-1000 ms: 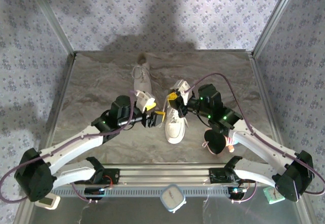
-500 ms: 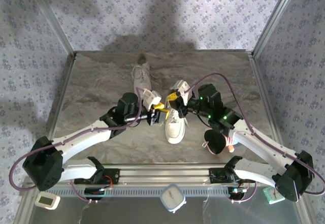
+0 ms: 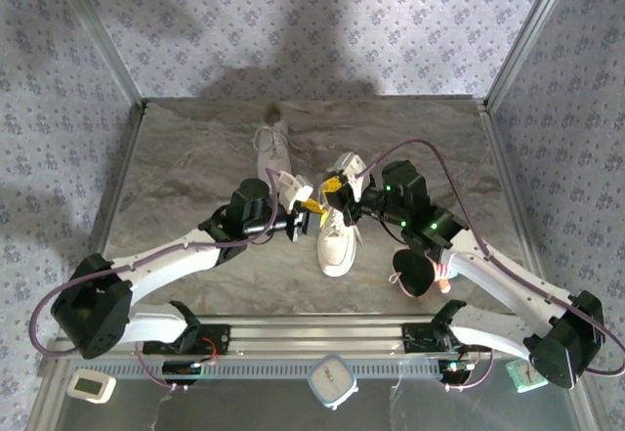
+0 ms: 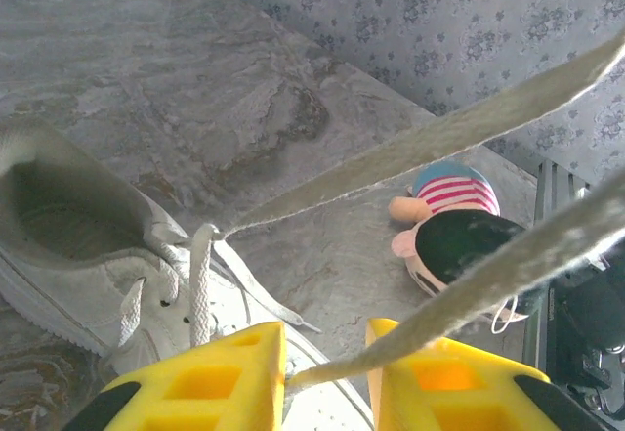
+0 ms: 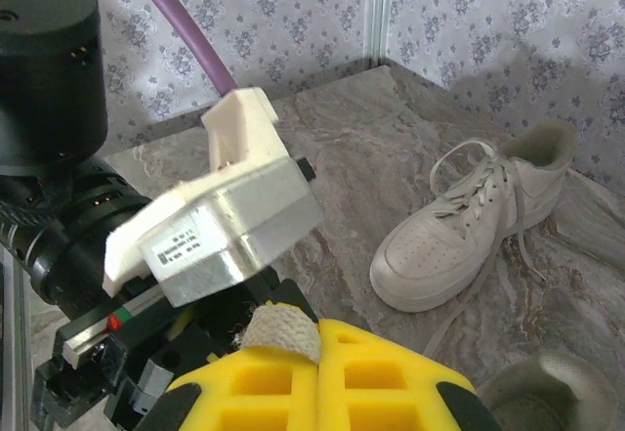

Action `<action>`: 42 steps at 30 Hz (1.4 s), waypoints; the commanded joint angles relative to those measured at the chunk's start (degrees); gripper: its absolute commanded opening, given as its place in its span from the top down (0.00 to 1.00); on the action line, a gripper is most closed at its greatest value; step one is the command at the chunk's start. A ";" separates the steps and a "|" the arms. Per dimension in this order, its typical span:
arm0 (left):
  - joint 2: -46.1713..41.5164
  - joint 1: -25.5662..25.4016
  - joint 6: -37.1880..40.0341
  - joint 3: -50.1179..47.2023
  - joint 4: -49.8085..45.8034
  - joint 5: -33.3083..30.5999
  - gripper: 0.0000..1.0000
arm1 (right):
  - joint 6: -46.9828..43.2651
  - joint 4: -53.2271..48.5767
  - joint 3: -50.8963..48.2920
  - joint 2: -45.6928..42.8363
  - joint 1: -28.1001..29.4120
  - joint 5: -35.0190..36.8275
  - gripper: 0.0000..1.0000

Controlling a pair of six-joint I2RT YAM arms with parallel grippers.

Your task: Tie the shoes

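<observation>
Near sneaker lies on the table, toe pointing nearward. Plush toy sits near its right side. Left gripper is at its left side, jaws narrowly apart, a lace strand passing between them. Right gripper is above its heel end, clamped on a lace end. Far sneaker lies beyond, leftward.

White arms with black joints, purple cables, yellow claw fingers, seemingly green lights.
</observation>
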 commanded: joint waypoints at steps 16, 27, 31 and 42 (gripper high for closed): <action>-2.88 0.15 -1.50 -2.38 0.17 -3.94 1.00 | -0.20 -3.29 1.42 -1.47 0.91 5.82 1.00; -10.39 -0.41 0.78 1.49 -13.41 -18.50 1.00 | 12.55 -13.67 -4.95 -2.74 -1.95 27.36 0.59; -10.96 -0.84 1.95 2.56 -14.23 -17.88 1.00 | 14.68 -18.33 -3.48 4.90 -8.73 20.66 0.55; -10.74 -1.08 3.10 5.65 -15.28 -16.83 1.00 | 12.31 -6.92 -6.23 19.03 -21.25 -11.41 0.50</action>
